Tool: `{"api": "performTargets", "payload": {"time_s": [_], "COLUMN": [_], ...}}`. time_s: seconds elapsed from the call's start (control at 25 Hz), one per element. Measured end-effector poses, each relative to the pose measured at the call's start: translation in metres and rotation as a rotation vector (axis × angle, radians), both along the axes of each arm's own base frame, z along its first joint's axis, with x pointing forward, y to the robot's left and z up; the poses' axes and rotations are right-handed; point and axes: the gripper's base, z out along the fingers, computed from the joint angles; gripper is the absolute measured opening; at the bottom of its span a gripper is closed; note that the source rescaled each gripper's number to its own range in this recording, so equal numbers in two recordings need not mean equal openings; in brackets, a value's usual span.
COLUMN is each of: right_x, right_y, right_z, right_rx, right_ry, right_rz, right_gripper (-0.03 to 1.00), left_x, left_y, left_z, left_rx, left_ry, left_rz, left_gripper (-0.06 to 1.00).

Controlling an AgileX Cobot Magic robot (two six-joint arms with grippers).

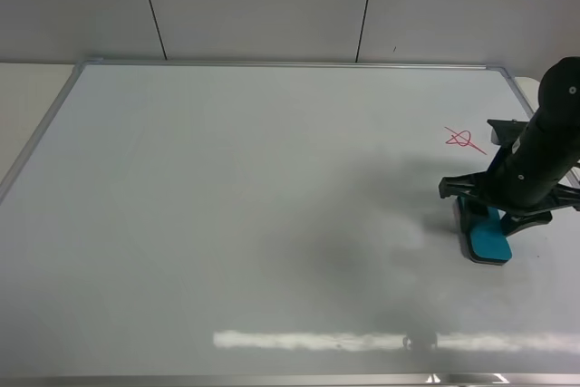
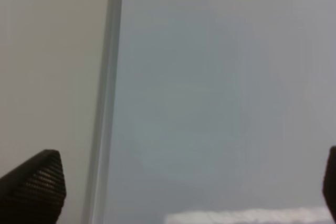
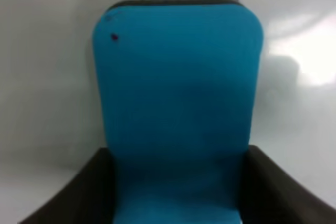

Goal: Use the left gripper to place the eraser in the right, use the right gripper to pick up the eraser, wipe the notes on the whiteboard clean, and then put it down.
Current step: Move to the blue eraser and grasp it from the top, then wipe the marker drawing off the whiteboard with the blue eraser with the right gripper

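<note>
The teal-blue eraser [image 1: 489,240] lies flat on the whiteboard [image 1: 254,206] near its right edge. My right gripper [image 1: 485,215] is down over the eraser's far end. In the right wrist view its two dark fingers [image 3: 84,192] press against both long sides of the eraser [image 3: 176,103], so it is shut on it. The red notes [image 1: 462,140] sit a short way beyond the eraser, untouched. My left gripper [image 2: 191,182] stands open over the board's left frame [image 2: 107,98] with nothing between its fingertips [image 2: 37,182]; the left arm does not show in the exterior high view.
The whiteboard's silver frame [image 1: 290,64] runs along the back under a pale panelled wall [image 1: 254,2]. A bright strip of glare [image 1: 362,342] lies along the board's front part. The right arm's black body [image 1: 548,151] hangs over the board's right edge.
</note>
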Motion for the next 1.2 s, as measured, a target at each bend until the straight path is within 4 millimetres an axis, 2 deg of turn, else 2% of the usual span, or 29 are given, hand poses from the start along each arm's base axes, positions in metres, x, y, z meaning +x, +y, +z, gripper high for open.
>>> {"api": "performTargets", "payload": {"time_s": [0.24, 0.36, 0.84, 0.96, 1.2], "right_x": [-0.002, 0.004, 0.067, 0.085, 0.133], "right_y": [-0.001, 0.000, 0.008, 0.015, 0.035], "right_z": [0.000, 0.007, 0.077, 0.076, 0.052], "right_rx": [-0.008, -0.011, -0.006, -0.017, -0.034], "right_ry": [0.025, 0.035, -0.063, -0.026, 0.011], "right_rz": [-0.003, -0.002, -0.020, -0.003, 0.046], "right_gripper": [0.04, 0.04, 0.04, 0.04, 0.04], "left_x": [0.000, 0.000, 0.000, 0.000, 0.000], "left_y": [0.000, 0.000, 0.000, 0.000, 0.000], "left_z": [0.000, 0.000, 0.000, 0.000, 0.000], "left_rx": [0.000, 0.000, 0.000, 0.000, 0.000], "left_ry": [0.000, 0.000, 0.000, 0.000, 0.000], "left_rz": [0.000, 0.000, 0.000, 0.000, 0.000], "left_gripper": [1.00, 1.00, 1.00, 1.00, 1.00]}}
